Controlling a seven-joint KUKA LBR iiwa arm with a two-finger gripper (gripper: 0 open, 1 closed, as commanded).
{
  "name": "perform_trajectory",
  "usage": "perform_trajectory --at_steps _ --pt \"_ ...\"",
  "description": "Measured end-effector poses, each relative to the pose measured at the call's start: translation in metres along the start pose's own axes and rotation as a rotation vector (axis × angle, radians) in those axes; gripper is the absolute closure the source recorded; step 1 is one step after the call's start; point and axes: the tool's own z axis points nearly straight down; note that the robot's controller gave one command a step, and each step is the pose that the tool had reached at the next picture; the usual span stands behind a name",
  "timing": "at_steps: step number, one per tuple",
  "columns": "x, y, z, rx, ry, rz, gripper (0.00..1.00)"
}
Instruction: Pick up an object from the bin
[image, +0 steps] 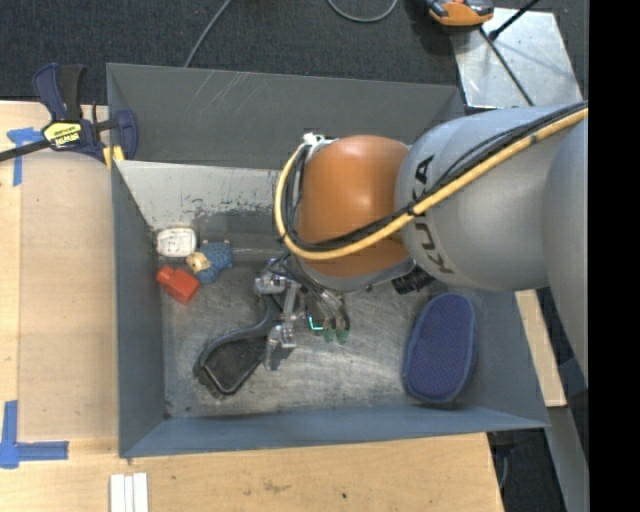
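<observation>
Grey metal bin (140, 330) w/ sloped walls, floor scuffed, only a few bits in it. Far-left corner: small white thing (175, 241), a blue-and-yellow bit (211, 260) just beside it, and a red block (180, 285) near those. A blue oval pad (440, 347) lies by the right wall, well apart from the rest. Left of centre, toward the near wall, lies a flat black thing (232, 362): rounded body w/ a narrower neck running up and to the right. Arm (480, 190) comes in from the right, orange cover over the wrist. The tool (290, 335) points down at the neck end of that black thing, touching or v. close; can't say which from where I stand.

Handling, my guess: black thing looks light and thin, prob. rubbery or soft plastic, so it may flex or droop once lifted. It lies flat, so the edges would be hard to get under. Neck looks like the best place to take hold, being narrow. The body is prob. too broad.

Can't tell how wide the tool is set, nor whether it has hold of anything yet.
</observation>
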Motion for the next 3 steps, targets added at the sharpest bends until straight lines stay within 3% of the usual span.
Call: perform_trajectory --at_steps 1,2,3 --pt "0.000 0.003 0.085 0.005 0.001 -0.079 0.00" --pt "0.000 0.005 0.083 0.000 -0.002 -0.077 1.00" --pt "-0.019 -0.013 -0.082 0.001 -0.011 -0.174 1.00"
